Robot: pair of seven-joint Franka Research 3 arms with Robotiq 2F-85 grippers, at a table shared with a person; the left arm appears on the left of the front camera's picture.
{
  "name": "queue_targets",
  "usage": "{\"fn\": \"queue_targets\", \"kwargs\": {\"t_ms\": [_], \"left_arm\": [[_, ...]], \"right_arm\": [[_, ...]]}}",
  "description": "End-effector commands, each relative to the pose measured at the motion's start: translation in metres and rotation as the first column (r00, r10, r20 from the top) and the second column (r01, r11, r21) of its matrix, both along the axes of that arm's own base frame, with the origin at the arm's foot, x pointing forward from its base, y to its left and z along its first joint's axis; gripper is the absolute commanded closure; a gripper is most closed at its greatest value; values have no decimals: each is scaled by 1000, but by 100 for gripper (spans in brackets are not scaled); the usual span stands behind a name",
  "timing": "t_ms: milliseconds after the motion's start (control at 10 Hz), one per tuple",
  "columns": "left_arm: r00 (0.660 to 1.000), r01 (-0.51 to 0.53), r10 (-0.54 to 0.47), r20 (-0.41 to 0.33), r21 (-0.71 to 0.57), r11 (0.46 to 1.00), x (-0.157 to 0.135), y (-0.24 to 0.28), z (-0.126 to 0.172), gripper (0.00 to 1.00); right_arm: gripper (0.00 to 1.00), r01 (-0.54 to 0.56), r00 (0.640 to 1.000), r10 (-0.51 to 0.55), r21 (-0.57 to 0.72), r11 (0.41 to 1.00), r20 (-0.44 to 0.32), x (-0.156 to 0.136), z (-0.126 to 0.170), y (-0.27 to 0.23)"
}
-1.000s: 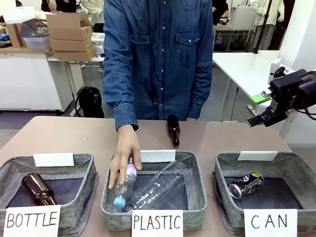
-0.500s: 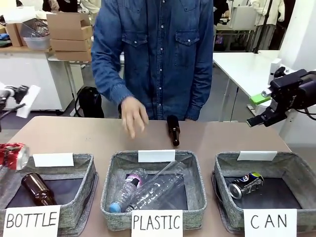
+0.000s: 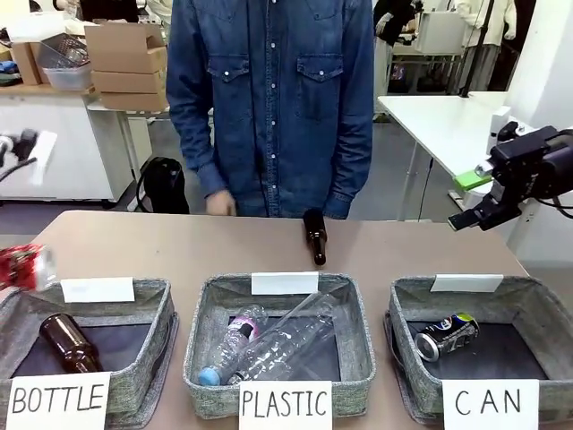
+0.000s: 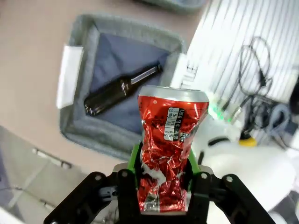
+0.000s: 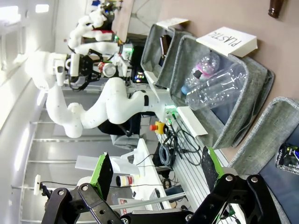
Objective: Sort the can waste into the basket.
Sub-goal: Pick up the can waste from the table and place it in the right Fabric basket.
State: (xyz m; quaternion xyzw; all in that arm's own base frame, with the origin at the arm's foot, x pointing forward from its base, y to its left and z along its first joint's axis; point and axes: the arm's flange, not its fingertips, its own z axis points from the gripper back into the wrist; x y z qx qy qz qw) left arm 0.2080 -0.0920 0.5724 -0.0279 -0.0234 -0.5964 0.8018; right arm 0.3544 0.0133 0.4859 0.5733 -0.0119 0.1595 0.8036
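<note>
The left gripper (image 4: 163,161) is clamped tight on the crumpled red can (image 4: 170,135), held on its side at nine o'clock in the front view, above the BOTTLE basket (image 4: 93,139); the dark can (image 3: 446,334) already lies in the CAN basket (image 3: 546,309) at four o'clock; the right gripper (image 3: 472,199), jaws wide and empty, hangs at three o'clock above that basket; letting go here would missort the can; its dented wall may slip on the long crossing, and the arms could clash
</note>
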Motion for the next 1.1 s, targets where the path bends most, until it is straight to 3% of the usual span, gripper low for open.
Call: {"fn": "queue_targets", "kwargs": {"t_ms": [0,200,300,400,600,700,800,900,1000], "left_arm": [[987,78,-64,145,-97,992,29,-96,-4,58],[955,234,-194,226,-168,958,72,-197,-10,58],[932,324,-267,243,-237,916,93,-242,-17,58],[914,382,-313,258,-290,877,116,-293,-25,58],[822,570,-493,286,-399,718,133,-404,-42,58],[809,588,-514,287,-389,709,131,-441,-53,58],[818,576,-513,261,-386,721,133,-474,-65,58],[822,567,-530,209,-393,724,138,-504,-79,58],[822,563,-544,168,-386,731,141,-522,-90,58]], "right_arm": [[0,-16,1000,16,1,1000,14,-1,0,-3],[0,0,1000,0,0,1000,0,0,0,0],[0,93,991,-82,-112,989,103,-20,29,-49],[0,175,983,-154,-246,953,103,-52,46,-107],[0,316,949,-295,-320,893,113,-123,41,-201],[0,410,912,-392,-315,856,122,-150,30,-230],[0,488,872,-466,-301,819,147,-170,19,-246],[0,359,933,-335,-324,875,130,-146,40,-215],[0,359,933,-335,-324,875,130,-146,40,-215]]}}
